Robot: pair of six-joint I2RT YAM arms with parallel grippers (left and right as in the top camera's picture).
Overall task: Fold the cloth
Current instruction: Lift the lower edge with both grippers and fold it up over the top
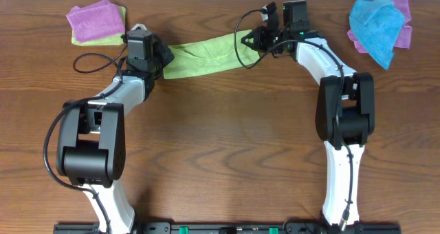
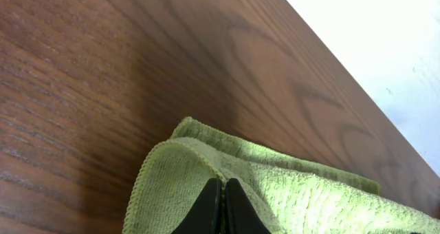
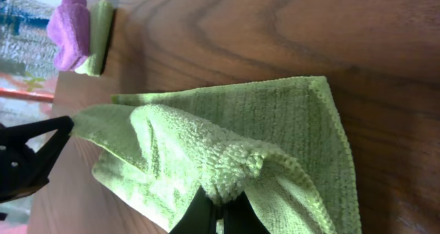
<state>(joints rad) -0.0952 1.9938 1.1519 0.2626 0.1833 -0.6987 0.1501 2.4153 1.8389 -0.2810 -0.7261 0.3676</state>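
The lime yellow-green cloth (image 1: 203,55) is stretched as a band between my two grippers near the table's far edge. My left gripper (image 1: 162,57) is shut on the cloth's left end; in the left wrist view the black fingertips (image 2: 223,193) pinch a folded edge of the cloth (image 2: 302,193). My right gripper (image 1: 249,40) is shut on the cloth's right end. In the right wrist view its fingers (image 3: 218,213) clamp a bunched fold of the cloth (image 3: 227,137), which hangs in loose layers over the wood.
A magenta cloth on a paler green folded cloth (image 1: 96,20) lies at the far left, also in the right wrist view (image 3: 75,34). A bright blue cloth over a magenta one (image 1: 378,24) lies at the far right. The table's far edge (image 2: 357,76) runs close behind the cloth.
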